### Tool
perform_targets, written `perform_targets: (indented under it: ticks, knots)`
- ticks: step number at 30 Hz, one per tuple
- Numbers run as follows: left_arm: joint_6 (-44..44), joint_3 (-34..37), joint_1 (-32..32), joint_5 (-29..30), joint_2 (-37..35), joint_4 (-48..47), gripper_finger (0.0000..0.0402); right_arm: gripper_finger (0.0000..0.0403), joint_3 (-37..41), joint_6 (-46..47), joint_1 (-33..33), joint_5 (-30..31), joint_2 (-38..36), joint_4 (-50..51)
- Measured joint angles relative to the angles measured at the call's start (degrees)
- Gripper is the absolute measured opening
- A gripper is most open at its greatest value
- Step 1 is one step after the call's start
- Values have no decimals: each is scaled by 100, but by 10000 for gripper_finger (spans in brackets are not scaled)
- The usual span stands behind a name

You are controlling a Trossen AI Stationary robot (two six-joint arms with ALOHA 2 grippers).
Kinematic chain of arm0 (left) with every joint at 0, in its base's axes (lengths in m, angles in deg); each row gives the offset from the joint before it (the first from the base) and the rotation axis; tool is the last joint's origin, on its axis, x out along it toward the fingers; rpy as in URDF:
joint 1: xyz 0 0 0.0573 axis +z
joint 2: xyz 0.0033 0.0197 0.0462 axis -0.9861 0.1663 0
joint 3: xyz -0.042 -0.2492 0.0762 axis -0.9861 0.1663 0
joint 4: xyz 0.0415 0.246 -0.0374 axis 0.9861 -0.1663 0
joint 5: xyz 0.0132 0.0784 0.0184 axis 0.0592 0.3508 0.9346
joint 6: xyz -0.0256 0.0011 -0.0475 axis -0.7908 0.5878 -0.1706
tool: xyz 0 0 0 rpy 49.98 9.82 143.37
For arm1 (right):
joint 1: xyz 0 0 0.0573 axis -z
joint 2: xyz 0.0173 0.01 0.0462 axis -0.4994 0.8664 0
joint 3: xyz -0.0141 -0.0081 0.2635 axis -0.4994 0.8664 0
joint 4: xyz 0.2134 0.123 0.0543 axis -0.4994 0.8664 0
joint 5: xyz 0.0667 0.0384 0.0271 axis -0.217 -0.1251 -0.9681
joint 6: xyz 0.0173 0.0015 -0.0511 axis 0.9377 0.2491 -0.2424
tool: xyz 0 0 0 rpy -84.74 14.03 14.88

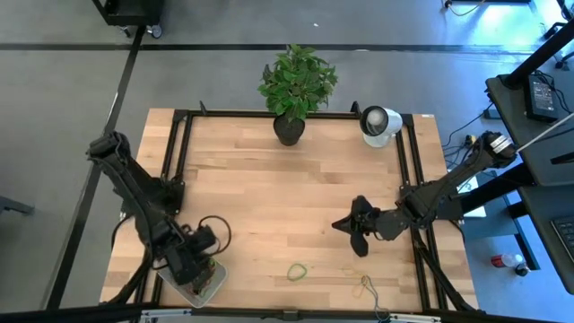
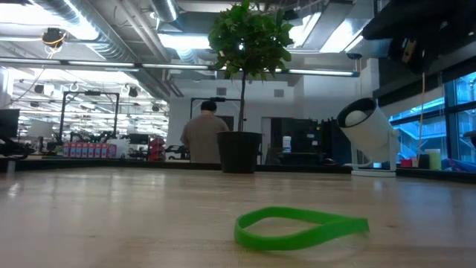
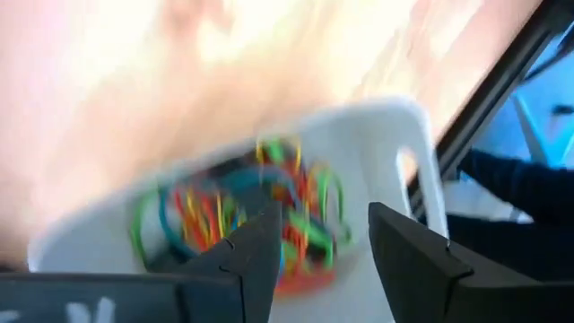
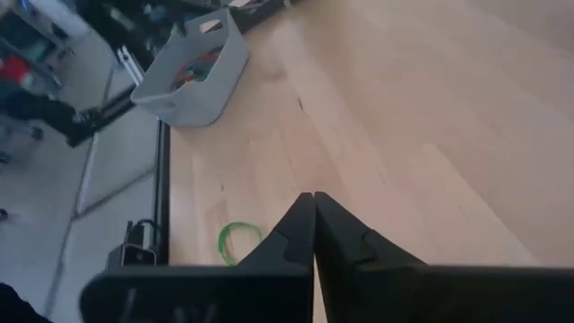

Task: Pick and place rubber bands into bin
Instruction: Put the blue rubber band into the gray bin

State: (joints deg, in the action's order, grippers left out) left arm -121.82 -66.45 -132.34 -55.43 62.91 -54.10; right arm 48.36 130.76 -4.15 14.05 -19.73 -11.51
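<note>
The left gripper (image 3: 314,256) hung just above the translucent white bin (image 1: 184,289) at the near left corner of the wooden surface (image 1: 269,197), its fingers parted and holding nothing, with a tangle of coloured rubber bands (image 3: 242,211) lying in the bin below. This looked like the release step of a drop. A green rubber band (image 1: 298,270) and a tan one (image 1: 368,287) lay on the surface well apart from the bin; the next move would call for reaching one. The right gripper (image 4: 313,202) waited closed and empty at mid-right.
</note>
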Motion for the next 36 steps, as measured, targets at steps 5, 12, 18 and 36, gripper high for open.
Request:
perform_targets:
  ticks: [5,12,18,36]
  knots:
    - [924,0,596,494,-192,8,146,2,-709,-164,-78,17,217,1063]
    - [2434,-7,1578,676,-230,540,100,2,-1992,1157,-205,-303,417,4033]
    - [4289,-8,2112,756,-230,1747,14,2,-2315,2596,-583,-811,416,5503]
    - [6788,-11,2919,751,-224,3750,2,11,-2284,6134,-2063,-3575,2357,5334]
